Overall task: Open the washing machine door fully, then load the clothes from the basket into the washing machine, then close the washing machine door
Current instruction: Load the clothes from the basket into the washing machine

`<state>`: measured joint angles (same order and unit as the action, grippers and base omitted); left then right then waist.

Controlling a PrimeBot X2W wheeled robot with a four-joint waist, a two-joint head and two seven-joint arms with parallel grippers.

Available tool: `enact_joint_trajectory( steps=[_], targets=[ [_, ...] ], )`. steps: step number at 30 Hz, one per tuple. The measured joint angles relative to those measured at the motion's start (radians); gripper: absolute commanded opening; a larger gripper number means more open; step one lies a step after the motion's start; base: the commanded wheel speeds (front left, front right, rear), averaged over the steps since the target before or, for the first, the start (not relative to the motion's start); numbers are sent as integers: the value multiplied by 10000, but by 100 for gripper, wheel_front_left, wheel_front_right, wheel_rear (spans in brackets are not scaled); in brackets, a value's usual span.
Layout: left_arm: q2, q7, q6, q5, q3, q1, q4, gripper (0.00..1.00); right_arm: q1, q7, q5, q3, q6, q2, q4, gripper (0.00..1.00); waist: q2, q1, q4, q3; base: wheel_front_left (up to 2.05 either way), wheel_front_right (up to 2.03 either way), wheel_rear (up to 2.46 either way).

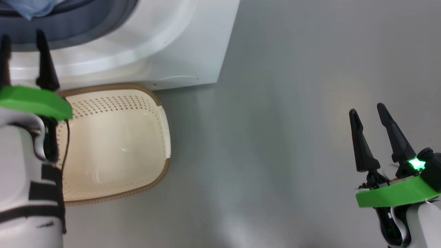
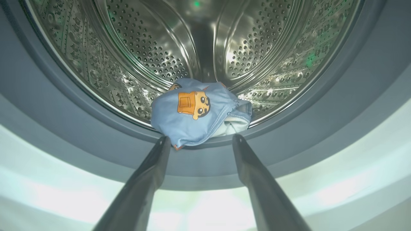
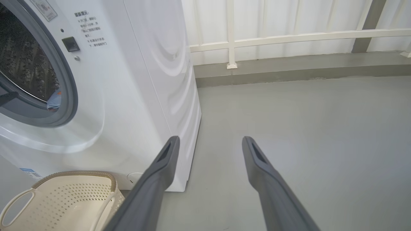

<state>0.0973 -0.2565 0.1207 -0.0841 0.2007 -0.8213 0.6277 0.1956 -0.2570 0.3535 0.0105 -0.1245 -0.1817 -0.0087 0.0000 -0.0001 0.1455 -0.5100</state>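
Grey floor, basket just beside washer.
I see clothes at drum lip; left claw, right claw spread wide.

Shiny perforated steel drum holds a soft cloth garment. Basket is smooth cream plastic, rim woven-looking. Floor matt grey.

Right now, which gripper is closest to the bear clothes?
The left gripper, open, pointing at the blue bear clothes on the drum lip; the right gripper hangs over the floor.
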Motion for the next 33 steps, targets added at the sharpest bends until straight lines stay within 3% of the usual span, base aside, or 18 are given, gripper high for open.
enact_joint_trajectory(
  steps=[13, 33],
  targets=[
    [-560, 0, 75, -56, -92, 2733, -1214, 100, -955, 0, -13, -165, 0, -441, 232, 100, 0, 0, -693, 1429, 0, 0, 0],
    [-679, 2, 75, -192, -412, 5843, -2527, 100, -2200, 0, -15, -267, 0, -483, 437, 100, 0, 0, -1279, 3256, 0, 0, 0]
  ],
)
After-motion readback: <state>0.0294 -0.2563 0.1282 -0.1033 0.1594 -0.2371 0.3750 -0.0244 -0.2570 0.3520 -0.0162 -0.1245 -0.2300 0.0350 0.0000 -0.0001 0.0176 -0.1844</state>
